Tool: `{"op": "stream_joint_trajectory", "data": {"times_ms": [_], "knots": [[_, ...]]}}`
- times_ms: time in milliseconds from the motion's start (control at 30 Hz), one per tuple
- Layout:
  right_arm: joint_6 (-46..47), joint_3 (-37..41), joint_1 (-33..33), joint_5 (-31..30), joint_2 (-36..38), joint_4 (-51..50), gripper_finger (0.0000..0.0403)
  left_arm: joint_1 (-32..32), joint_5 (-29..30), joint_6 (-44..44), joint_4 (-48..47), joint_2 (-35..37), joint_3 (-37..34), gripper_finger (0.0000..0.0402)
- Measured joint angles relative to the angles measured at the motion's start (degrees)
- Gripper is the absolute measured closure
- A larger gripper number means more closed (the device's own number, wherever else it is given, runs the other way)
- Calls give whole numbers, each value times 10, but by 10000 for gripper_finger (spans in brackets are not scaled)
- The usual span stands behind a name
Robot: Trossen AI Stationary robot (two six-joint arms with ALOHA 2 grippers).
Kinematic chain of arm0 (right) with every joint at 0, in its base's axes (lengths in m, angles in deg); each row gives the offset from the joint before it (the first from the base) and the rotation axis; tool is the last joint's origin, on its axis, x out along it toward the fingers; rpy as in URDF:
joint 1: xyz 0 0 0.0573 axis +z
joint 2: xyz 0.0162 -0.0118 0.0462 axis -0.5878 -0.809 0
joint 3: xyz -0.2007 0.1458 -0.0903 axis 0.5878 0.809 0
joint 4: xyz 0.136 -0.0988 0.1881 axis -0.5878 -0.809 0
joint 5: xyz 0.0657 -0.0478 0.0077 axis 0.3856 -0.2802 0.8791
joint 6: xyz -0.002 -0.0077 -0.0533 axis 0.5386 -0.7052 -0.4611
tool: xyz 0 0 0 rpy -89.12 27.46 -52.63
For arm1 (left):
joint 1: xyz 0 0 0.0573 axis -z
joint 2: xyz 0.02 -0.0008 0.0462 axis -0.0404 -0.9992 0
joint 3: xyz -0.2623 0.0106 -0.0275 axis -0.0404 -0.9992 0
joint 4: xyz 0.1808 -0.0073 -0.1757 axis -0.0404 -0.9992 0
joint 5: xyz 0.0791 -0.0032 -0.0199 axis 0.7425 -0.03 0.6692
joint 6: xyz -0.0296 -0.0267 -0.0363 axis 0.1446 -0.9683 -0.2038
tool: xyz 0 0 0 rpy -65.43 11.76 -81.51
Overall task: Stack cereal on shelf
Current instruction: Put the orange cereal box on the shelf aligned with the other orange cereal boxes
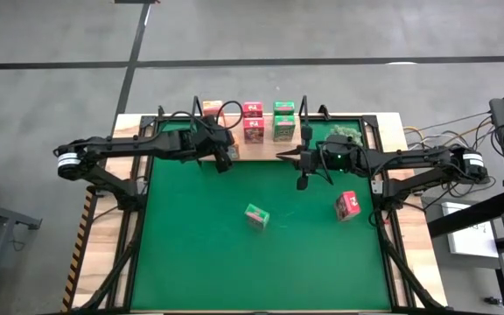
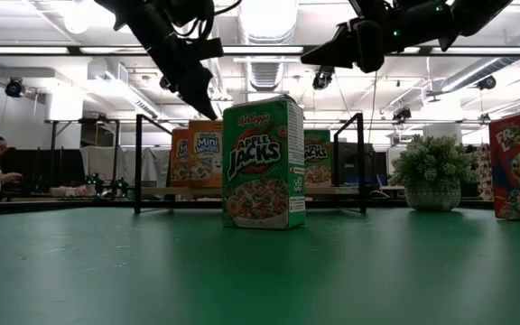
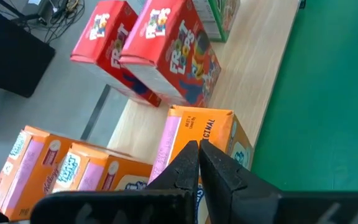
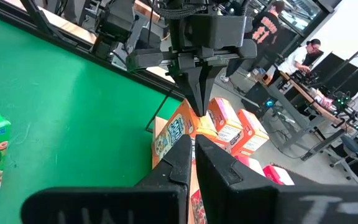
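My left tool (image 1: 227,163) pinched closed and empty above the shelf (image 1: 261,147) at upper centre, my right tool (image 1: 280,157) likewise closed, holding nothing, green cereal box (image 1: 256,215) mid-frame.

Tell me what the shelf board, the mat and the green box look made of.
Shelf board: pale wood, matte, with visible grain, probably unvarnished. Mat: green, flat, non-shiny, likely felt or rubber. Green box: printed cardboard by its folded edges, slightly glossy.

**Apple Jacks box front and centre**

A green Apple Jacks box (image 2: 263,162) stands upright on the green tabletop (image 2: 242,271). Behind it sits the shelf (image 2: 246,190) with orange boxes (image 2: 197,155). My left pincer (image 2: 208,110) hangs closed above-left of it; a plant (image 2: 433,171) stands right.
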Motion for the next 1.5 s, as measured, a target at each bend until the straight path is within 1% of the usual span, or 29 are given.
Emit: {"op": "stream_joint_trajectory", "data": {"times_ms": [333, 500, 933, 1200, 1500], "knots": [[0, 0, 0, 0, 0, -1, 390, 0, 6, -10, -35, 1, 0, 402], [0, 0, 0, 0, 0, -1, 390, 0, 37, -11, -57, 4, 0, 402], [0, 0, 0, -1, 0, -3, 390, 0, 35, -10, -115, 31, -1, 402], [0, 0, 0, -1, 0, -3, 390, 0, 34, 55, -133, 39, -1, 402], [0, 0, 0, -1, 0, -3, 390, 0, 34, 61, -129, 39, -1, 402]]}}
